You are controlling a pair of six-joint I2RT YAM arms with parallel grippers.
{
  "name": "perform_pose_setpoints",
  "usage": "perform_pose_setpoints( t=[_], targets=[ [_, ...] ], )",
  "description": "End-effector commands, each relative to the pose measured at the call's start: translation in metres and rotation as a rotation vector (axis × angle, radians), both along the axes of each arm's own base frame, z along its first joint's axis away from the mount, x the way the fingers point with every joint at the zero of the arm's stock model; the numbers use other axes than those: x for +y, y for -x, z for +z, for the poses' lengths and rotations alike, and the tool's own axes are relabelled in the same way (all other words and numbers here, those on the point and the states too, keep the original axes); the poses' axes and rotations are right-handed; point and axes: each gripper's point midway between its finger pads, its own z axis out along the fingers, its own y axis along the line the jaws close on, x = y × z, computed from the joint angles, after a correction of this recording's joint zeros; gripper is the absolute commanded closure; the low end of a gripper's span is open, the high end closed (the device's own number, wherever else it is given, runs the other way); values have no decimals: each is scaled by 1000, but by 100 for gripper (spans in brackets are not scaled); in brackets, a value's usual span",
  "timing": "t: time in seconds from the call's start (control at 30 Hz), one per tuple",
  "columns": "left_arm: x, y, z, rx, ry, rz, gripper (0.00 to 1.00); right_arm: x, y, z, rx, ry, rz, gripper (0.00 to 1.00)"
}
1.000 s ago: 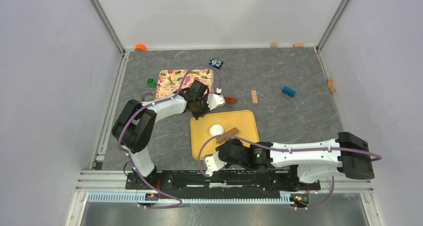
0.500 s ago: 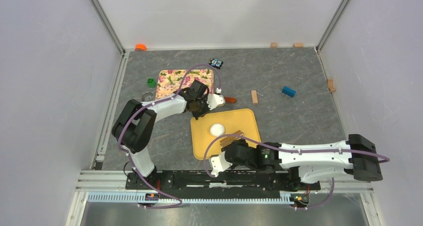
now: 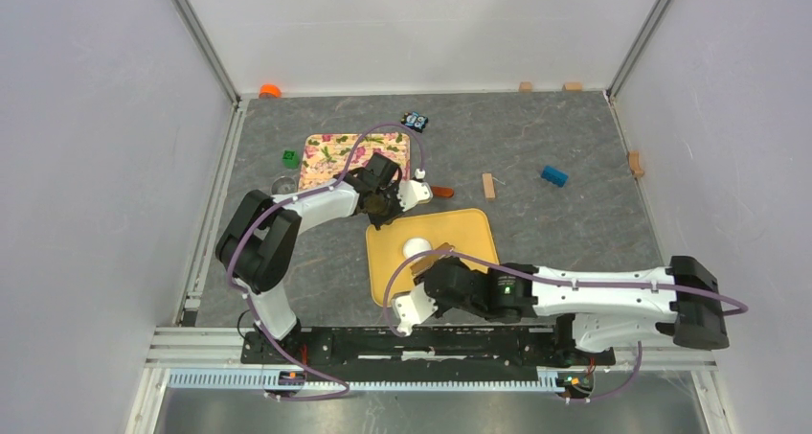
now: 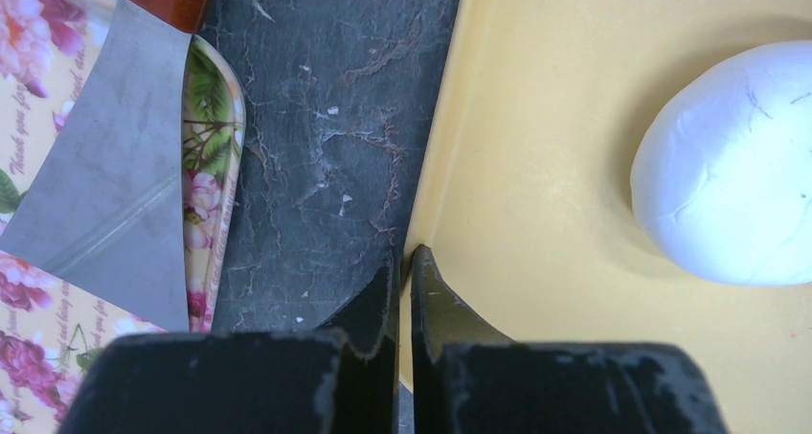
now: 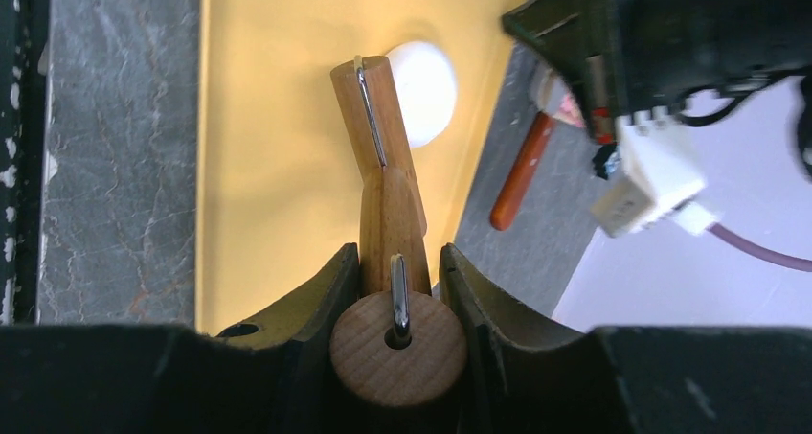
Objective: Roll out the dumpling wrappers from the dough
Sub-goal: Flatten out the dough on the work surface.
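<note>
The dough [image 3: 417, 245] is a smooth white ball on the yellow board [image 3: 469, 238]. It also shows in the left wrist view [image 4: 733, 166] and the right wrist view [image 5: 426, 89]. No flat wrapper is in view. My right gripper [image 3: 433, 269] [image 5: 399, 262] is shut on a wooden roller [image 5: 383, 194] with a metal bracket. The roller's far end lies at the dough's near edge. My left gripper [image 3: 380, 218] [image 4: 402, 262] is shut on the yellow board's back rim, left of the dough.
A floral tray [image 3: 330, 161] lies behind the left gripper, with a red-handled scraper [image 4: 115, 166] resting across its corner. A clear cup [image 3: 283, 185] and a green piece [image 3: 290, 156] are left of the tray. A wooden block [image 3: 488, 185] and a blue block [image 3: 553, 175] are at the right.
The right arm drew back toward the near edge, then came forward and left again with the roller, whose end is now at the dough. The left arm and the dough have not moved.
</note>
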Motion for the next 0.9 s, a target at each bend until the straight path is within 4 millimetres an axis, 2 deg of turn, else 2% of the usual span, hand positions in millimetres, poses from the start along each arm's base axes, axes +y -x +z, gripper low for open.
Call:
perform_pose_setpoints(
  t=[0.0,0.1,0.2,0.37,0.47,0.63,0.73,0.87],
  targets=[
    [26,25,-50,111,-144,0,98,17,-2,72,-44,-209,25,100],
    [26,25,-50,111,-143,-1,98,24,-4,93,-77,-287,39,100],
    [26,26,-50,111,-143,-4,98,36,-6,90,-99,-303,85,100],
    [26,27,-50,111,-145,-10,98,43,-24,65,-71,-267,83,100],
    [26,27,-50,110,-147,-16,98,34,-32,37,-33,-221,63,100],
    [26,29,-51,109,-150,-23,98,5,-25,-8,40,-76,12,100],
    [26,29,-51,109,-150,-23,98,-2,-18,-10,69,-79,9,100],
    [26,28,-51,108,-151,-21,98,6,-17,-6,66,-111,40,100]
  ],
)
